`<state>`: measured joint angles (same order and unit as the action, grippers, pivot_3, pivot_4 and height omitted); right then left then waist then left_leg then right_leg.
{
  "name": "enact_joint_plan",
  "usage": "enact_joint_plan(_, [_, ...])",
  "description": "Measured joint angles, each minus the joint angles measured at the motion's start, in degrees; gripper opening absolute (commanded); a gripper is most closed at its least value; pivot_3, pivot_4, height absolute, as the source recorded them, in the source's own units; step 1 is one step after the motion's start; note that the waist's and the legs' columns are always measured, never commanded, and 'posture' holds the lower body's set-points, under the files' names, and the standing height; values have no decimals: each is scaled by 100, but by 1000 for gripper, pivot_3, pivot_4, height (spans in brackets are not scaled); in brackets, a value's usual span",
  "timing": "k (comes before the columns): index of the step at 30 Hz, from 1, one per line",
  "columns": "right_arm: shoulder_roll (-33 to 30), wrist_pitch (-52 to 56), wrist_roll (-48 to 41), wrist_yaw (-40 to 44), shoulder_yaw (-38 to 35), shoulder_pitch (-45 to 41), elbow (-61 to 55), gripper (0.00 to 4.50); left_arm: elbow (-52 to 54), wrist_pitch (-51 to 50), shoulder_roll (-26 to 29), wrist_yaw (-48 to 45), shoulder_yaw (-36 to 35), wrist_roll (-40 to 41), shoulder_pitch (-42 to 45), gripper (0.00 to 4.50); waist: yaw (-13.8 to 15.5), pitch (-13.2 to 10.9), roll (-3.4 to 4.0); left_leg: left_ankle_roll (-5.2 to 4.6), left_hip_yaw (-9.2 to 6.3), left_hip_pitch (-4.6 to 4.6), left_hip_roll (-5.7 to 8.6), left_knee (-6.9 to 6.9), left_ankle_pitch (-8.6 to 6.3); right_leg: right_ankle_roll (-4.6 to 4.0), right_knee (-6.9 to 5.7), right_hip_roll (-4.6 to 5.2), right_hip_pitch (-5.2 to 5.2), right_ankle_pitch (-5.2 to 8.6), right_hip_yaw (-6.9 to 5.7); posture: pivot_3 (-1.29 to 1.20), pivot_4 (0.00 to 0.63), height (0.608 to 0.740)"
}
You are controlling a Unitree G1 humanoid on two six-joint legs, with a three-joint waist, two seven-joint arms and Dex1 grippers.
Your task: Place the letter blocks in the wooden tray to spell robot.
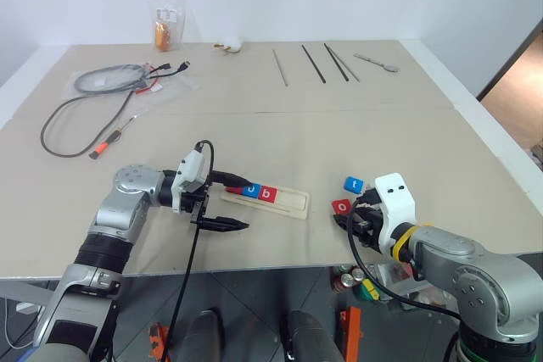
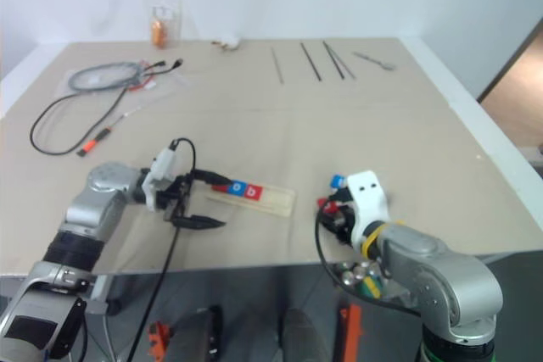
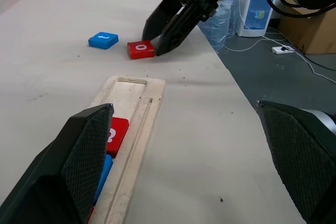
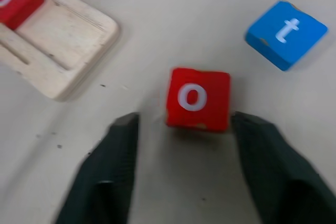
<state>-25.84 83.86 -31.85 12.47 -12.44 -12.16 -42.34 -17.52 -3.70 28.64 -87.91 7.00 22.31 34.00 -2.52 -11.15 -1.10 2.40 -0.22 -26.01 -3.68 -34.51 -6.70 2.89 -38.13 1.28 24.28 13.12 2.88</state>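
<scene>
Your right tool (image 4: 184, 124) stands spread around the red square "o" letter block (image 4: 198, 98); your left tool (image 3: 194, 156) gapes, empty.

Bright even light, soft shadows, perhaps motion blur at the right wrist.

Beige table (image 1: 356, 133) bearing: wooden tray (image 1: 284, 201) near the front edge; red "o" block (image 4: 198, 98) and blue "t" block (image 4: 285, 32) just beside it; cables (image 1: 93, 95), screwdriver (image 1: 110, 140), bag (image 1: 165, 23), rods (image 1: 310, 64) and spoon (image 1: 377, 62) toward the far edge.
</scene>
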Motion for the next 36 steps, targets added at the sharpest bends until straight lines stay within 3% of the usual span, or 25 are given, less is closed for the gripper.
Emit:
enact_joint_plan(2, [0,7,-50,85,-31,-49,45,4460,0,0,1,4,0,0,-1,4500,0,0,0,0,0,-1,0,0,0,0,1,0,0,0,0,0,150,740])
enact_joint_plan(5, [-109,25,-210,363,-195,-133,122,4460,1,3,0,14,0,-1,-2,4500,0,0,0,0,0,-1,0,0,0,0,1,0,0,0,0,0,150,740])
enact_joint_plan(8, [-745,-104,-493,965,-295,-34,141,4460,2,5,4,35,-1,-5,-8,4500,1,0,0,0,0,-4,1,3,0,2,5,2,0,2,0,0,150,740])
enact_joint_plan(10, [-1501,-496,-555,1553,-446,177,314,4460,3,5,31,47,-12,-11,-36,4500,16,0,0,0,1,-6,6,3,0,5,8,8,0,5,-1,0,150,740])
enact_joint_plan(13, [-2512,-1754,-364,2649,-675,675,891,4460,10,5,67,82,-18,-23,-72,4500,20,0,-1,-1,2,-5,7,3,-1,8,12,8,-2,7,-1,0,150,740])
enact_joint_plan(18, [-3323,-4077,515,4111,-276,1045,2418,4460,16,4,100,108,-19,-34,-88,4500,-6,0,-3,-1,3,-1,7,0,-1,5,12,7,-2,5,0,0,150,740])
enact_joint_plan(21, [-3230,-5055,795,4771,277,269,3792,4460,53,-20,149,119,-27,-37,-102,4500,-55,-2,-5,-1,2,8,7,-1,-1,-4,11,4,1,-7,4,0,150,740])
enact_joint_plan(27, [-2726,-6058,1430,5303,1208,-1260,5564,4460,300,-147,393,182,-91,-13,-202,4500,-51,-4,-8,-1,-2,13,7,5,-1,-1,9,-5,1,-7,9,0,150,740])
enact_joint_plan(36, [-2398,-6288,1478,6080,1538,-1635,5897,4460,910,-449,779,424,-375,139,-651,4500,8,-4,-7,8,-2,2,11,14,-14,21,9,-3,3,22,14,0,150,740])
